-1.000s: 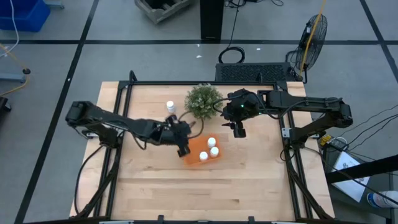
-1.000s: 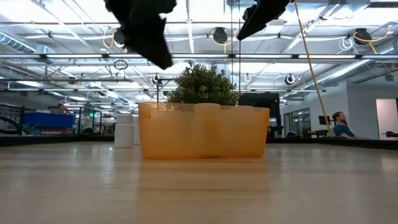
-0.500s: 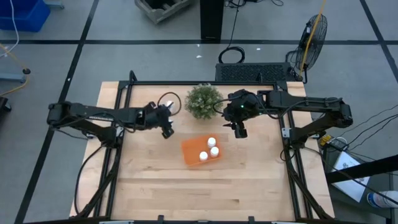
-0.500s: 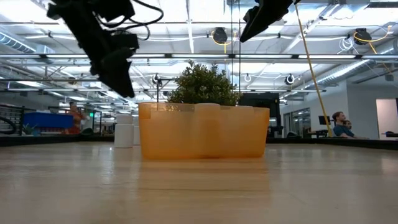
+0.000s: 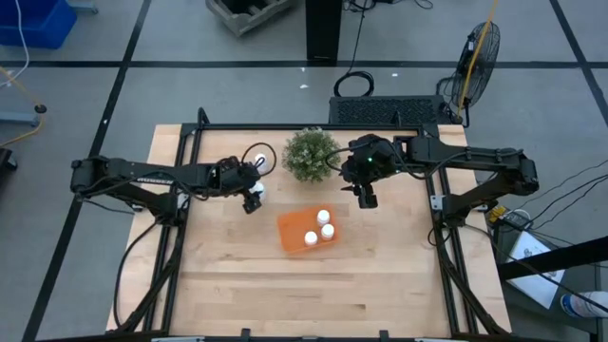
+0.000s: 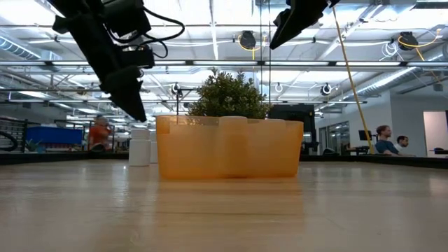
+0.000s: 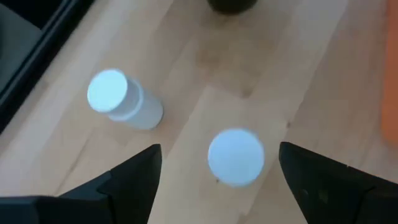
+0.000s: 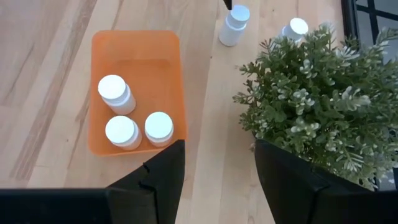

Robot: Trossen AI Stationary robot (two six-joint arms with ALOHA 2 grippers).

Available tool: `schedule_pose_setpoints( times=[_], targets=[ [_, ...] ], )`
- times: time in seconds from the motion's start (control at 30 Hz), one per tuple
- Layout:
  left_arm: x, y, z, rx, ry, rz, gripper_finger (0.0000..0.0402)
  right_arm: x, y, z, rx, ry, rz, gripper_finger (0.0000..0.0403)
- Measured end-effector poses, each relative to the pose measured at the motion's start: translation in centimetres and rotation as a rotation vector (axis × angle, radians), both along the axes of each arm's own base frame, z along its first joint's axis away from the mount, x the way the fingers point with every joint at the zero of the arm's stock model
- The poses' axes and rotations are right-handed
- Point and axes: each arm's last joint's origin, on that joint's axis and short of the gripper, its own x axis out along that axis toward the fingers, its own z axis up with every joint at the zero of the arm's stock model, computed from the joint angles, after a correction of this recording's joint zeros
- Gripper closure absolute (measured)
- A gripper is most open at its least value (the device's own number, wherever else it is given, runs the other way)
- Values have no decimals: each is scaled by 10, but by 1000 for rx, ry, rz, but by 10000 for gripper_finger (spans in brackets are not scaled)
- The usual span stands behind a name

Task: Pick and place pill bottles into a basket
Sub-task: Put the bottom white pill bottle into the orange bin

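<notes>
Two white pill bottles stand upright on the table left of the plant: one (image 7: 235,155) lies below and between the fingers of my open left gripper (image 7: 217,180), untouched, and the other (image 7: 121,99) stands just beside it. In the high view this gripper (image 5: 253,198) hovers over the nearer bottle (image 5: 257,187). The orange basket (image 5: 293,231) holds three bottles (image 8: 134,121). My right gripper (image 5: 366,198) hangs open and holding nothing, right of the plant, over bare wood to the right of the basket.
A bushy green plant (image 5: 311,155) stands at the far middle, between the two arms and just behind the basket. Black frame rails (image 5: 190,152) border the table's left, far and right sides. Bare wood lies near the front edge.
My left gripper has gone from over the basket's left end toward the table's far left, and has come down over the two standing bottles. The three bottles in the basket have stayed where they were.
</notes>
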Motion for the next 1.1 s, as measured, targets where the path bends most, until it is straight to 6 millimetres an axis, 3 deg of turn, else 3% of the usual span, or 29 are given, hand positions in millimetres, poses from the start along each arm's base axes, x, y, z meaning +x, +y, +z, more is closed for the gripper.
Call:
schedule_pose_setpoints(
  times=[0.33,0.83,1.1],
  targets=[
    [1,2,-1,-44,-31,-34,86,0,0,0,-2,0,2,216],
    [-8,1,-31,-61,-70,-7,92,0,1,0,19,-3,20,216],
    [-5,1,-31,-47,-120,-1,95,0,1,0,20,-3,18,216]
  ],
)
